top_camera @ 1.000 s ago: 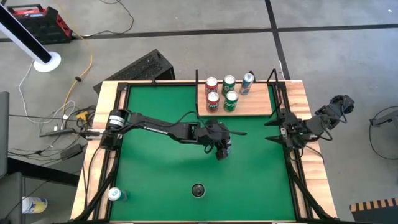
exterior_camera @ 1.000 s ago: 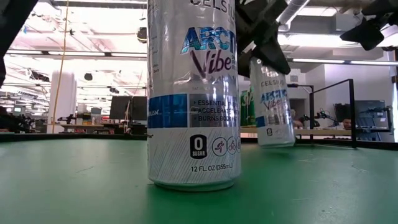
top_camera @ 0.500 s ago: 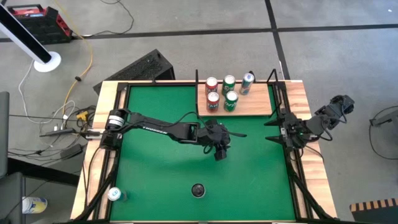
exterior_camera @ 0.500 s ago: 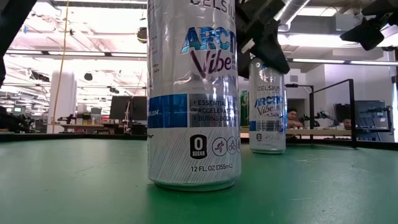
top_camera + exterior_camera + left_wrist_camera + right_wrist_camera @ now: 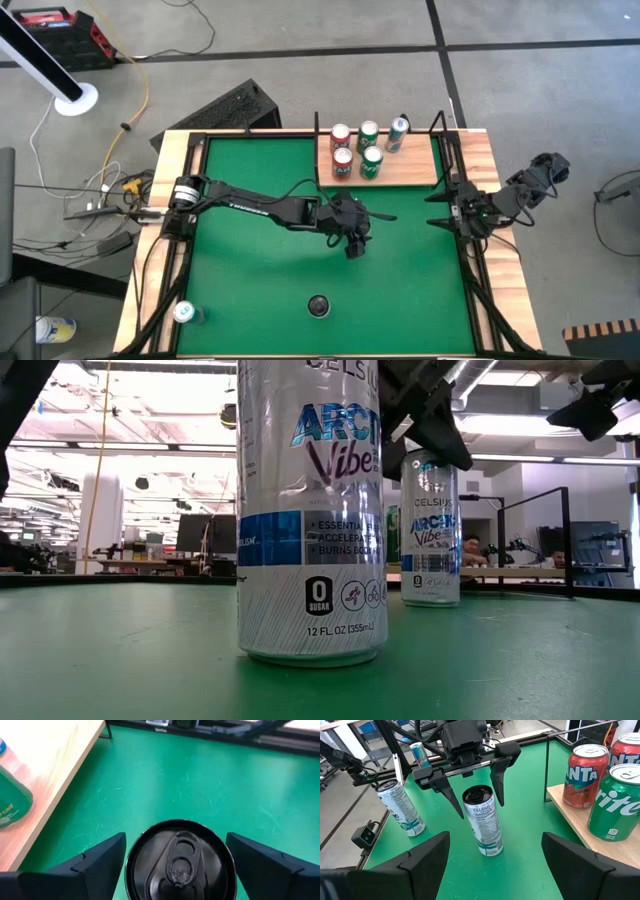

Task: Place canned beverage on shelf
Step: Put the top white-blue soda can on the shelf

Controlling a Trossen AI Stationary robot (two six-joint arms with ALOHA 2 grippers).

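A silver Celsius can (image 5: 482,822) stands upright on its base on the green table, a little in front of the shelf (image 5: 400,172). My left gripper (image 5: 476,804) is open, one finger on each side of the can's top, apart from it; the left wrist view looks down on the can's dark lid (image 5: 180,862). In the high view that gripper (image 5: 352,240) hides the can. My right gripper (image 5: 433,207) waits open at the table's right edge, pointing at the can.
The shelf at the far right carries several cans: two red Fanta (image 5: 585,770), two green Sprite (image 5: 615,802), one blue (image 5: 398,130). A second Celsius can (image 5: 310,510) stands near the front edge, another can (image 5: 185,313) at the near left corner.
The can hung tilted in my left gripper a second ago. It now stands upright on the table. My left gripper has opened and let go of it, staying in place around the can's top.
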